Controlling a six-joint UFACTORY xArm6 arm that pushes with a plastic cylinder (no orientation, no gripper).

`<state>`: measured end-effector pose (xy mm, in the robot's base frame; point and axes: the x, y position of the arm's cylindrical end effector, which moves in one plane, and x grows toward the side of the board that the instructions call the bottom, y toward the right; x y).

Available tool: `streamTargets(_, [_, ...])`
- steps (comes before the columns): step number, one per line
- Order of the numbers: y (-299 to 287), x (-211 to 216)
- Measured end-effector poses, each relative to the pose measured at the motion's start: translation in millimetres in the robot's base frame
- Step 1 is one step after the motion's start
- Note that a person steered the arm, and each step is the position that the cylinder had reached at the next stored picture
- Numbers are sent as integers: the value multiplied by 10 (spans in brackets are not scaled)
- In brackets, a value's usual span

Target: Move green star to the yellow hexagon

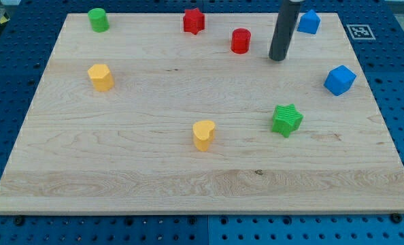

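Note:
The green star (pixel 286 120) lies on the wooden board (pixel 154 170), right of centre. The yellow hexagon (pixel 101 77) stands at the view's left, far from the star. My tip (pixel 277 58) is at the end of the dark rod that comes down from the view's top. It rests on the board above the green star, well apart from it, and just right of the red cylinder (pixel 241 41).
A yellow heart (pixel 203 135) lies near the board's middle, left of the star. A green cylinder (pixel 98 20) is at top left and a red star (pixel 194 21) at top centre. A blue block (pixel 309 22) sits top right, a blue cube (pixel 339 79) at the right edge.

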<state>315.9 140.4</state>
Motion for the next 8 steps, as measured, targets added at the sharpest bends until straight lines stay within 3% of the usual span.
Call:
streamTargets(3, [0, -146])
streamTargets(4, [8, 4])
streamTargets(7, [181, 1357])
streamTargets(8, [358, 1629])
